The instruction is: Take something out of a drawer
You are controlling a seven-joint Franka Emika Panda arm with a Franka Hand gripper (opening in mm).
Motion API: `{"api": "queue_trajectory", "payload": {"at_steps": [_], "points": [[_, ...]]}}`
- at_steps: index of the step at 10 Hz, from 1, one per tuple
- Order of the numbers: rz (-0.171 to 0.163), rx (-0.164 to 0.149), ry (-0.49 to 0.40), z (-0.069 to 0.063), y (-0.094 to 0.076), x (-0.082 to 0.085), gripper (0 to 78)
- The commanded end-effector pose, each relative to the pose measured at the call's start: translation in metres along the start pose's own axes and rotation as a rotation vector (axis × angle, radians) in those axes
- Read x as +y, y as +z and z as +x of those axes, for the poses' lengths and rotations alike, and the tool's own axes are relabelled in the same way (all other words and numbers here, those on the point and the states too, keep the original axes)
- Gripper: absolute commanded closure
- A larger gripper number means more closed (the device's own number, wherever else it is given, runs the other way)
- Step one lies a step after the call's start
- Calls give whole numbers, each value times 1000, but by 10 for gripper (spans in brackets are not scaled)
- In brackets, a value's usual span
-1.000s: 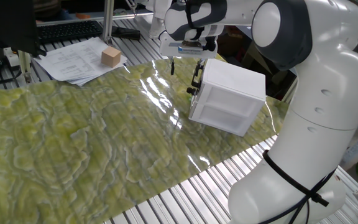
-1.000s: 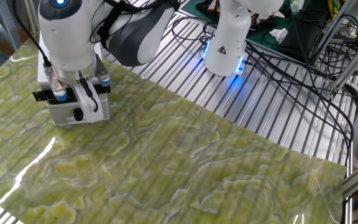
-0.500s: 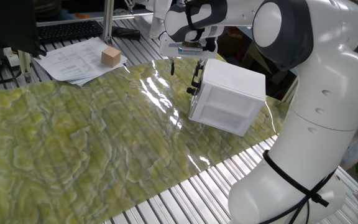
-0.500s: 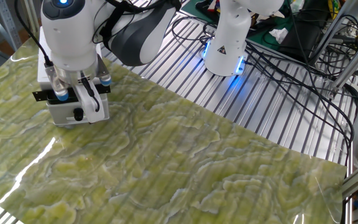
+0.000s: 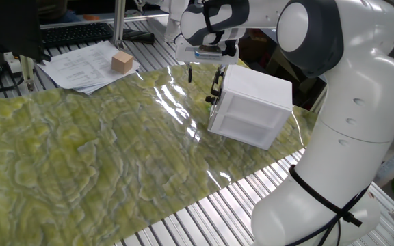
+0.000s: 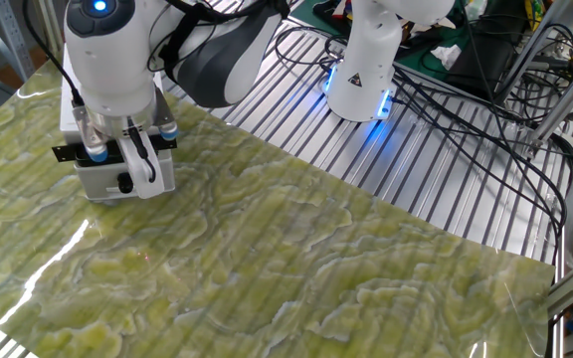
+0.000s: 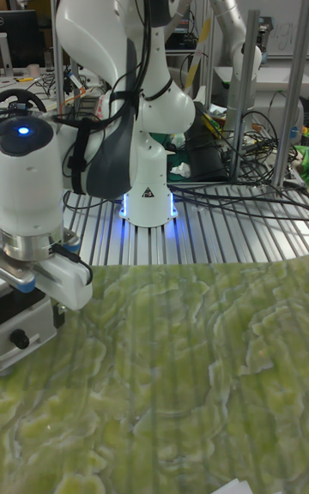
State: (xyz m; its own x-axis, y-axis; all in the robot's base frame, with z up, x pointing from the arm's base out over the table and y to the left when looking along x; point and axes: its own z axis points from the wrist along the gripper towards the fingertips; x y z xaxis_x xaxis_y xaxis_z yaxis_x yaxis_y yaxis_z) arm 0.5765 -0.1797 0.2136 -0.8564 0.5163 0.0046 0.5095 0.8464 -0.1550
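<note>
The tool (image 5: 204,74) hangs with its fingers spread just above the black bar handle (image 5: 217,87) fronting the white plastic drawer (image 5: 246,115), handle directly beneath.

no legible text — papers (image 5: 87,65) too blurred

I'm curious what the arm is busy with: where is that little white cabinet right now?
In one fixed view the cabinet sits at the right end of the green mat, directly under the gripper, far from the wooden block on the papers.

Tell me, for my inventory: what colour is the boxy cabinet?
The boxy plastic cabinet is white, clearest in one fixed view.
</note>
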Motion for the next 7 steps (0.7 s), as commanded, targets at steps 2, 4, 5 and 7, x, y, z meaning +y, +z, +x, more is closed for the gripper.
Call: {"api": "queue_trajectory", "payload": {"at_steps": [2,4,5,7], "points": [[0,10,-8,-2,-5,-5,1],[0,6,-11,-1,-5,-6,1],[-1,9,-15,-2,-4,-6,1],[-1,8,-20,-2,0,-10,1]]}}
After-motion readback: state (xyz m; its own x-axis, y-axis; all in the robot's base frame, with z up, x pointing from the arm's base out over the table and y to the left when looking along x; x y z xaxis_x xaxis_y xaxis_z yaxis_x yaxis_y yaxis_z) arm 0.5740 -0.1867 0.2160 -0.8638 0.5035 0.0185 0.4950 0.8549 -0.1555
